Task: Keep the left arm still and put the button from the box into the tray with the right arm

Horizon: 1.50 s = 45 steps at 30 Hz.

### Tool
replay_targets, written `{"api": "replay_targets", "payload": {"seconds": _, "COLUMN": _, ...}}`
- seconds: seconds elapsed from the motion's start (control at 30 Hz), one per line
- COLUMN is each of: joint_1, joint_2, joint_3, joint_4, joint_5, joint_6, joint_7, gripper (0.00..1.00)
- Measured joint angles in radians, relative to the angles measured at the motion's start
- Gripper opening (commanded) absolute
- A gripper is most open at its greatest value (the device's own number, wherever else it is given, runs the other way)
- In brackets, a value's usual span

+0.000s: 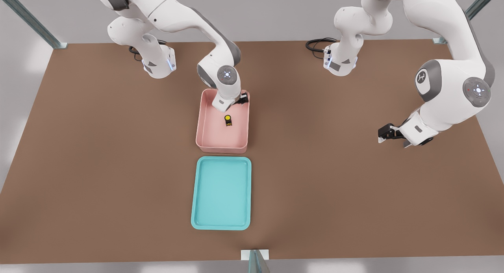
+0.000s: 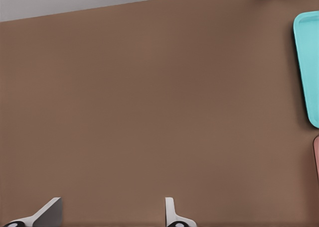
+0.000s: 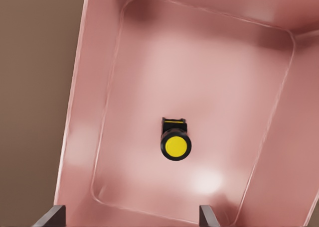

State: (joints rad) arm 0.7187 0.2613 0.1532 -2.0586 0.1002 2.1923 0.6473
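Over the pale pink rectangular plastic box [image 1: 222, 121], at its end away from the tray, hangs the right arm's black two-finger gripper [image 1: 241, 100]. Jaws spread wide, nothing held; both tips [image 3: 207, 216] show in the wrist view, well apart.

Tiny push button, round yellow cap on black body [image 3: 175, 140], sits on the box floor near its middle, clear of all walls, untouched.

Shallow turquoise rectangular tray [image 1: 221, 193] lies just beside the box's near end, nothing in it.

Step, as judged: approach, grasp not yet made. Next move calls for centring the jaws over the button, descending inside the walls, then closing on the black body.
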Motion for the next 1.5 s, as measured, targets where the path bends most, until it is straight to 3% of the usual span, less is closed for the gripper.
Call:
{"api": "replay_targets", "payload": {"seconds": 0.23, "joint_1": 0.003, "joint_2": 0.029, "joint_3": 0.001, "joint_4": -0.167, "joint_5": 0.003, "joint_6": 0.236, "joint_7": 0.078, "gripper": 1.00}}
{"api": "replay_targets", "payload": {"seconds": 0.57, "joint_1": -0.002, "joint_2": 0.062, "joint_3": 0.003, "joint_4": -0.218, "joint_5": 0.012, "joint_6": 0.399, "joint_7": 0.158, "gripper": 1.00}}
{"api": "replay_targets", "payload": {"seconds": 1.5, "joint_1": -0.044, "joint_2": 0.120, "joint_3": -0.004, "joint_4": -0.182, "joint_5": 0.001, "joint_6": 0.422, "joint_7": 0.205, "gripper": 0.95}}
